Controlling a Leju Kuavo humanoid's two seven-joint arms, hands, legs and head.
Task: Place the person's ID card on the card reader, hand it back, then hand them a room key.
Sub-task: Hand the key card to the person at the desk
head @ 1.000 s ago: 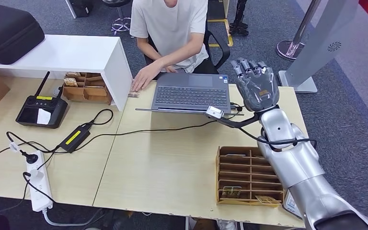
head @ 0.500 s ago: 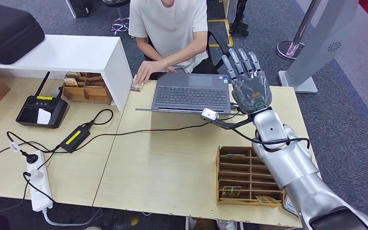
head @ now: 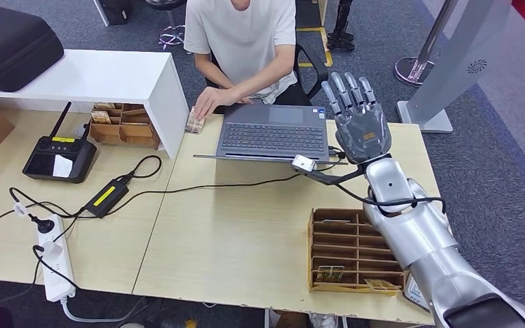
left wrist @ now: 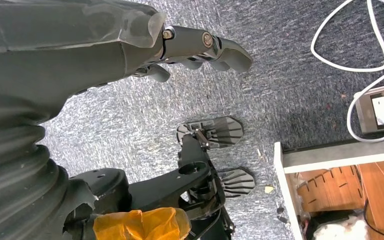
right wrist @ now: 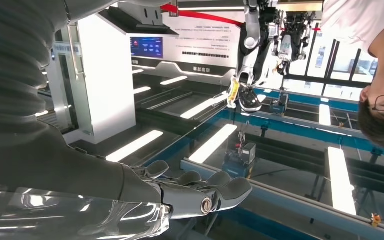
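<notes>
On the wooden desk (head: 246,232), the right hand (head: 361,126) at two o'clock waits spread and empty, the ID card (head: 195,123) seemingly not yet received.

The right hand (right wrist: 145,200) is empty, with fingers (right wrist: 230,189) extended. Beyond the fingertips: ceiling lights (right wrist: 212,142), a white kiosk (right wrist: 105,65), and a person (right wrist: 375,65).

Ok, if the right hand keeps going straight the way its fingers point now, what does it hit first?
Probably nothing on the table: the right hand is raised, palm down, fingers aimed past the laptop and up past the person's side. Nothing close by looks to be in line, though depth is unclear.
</notes>
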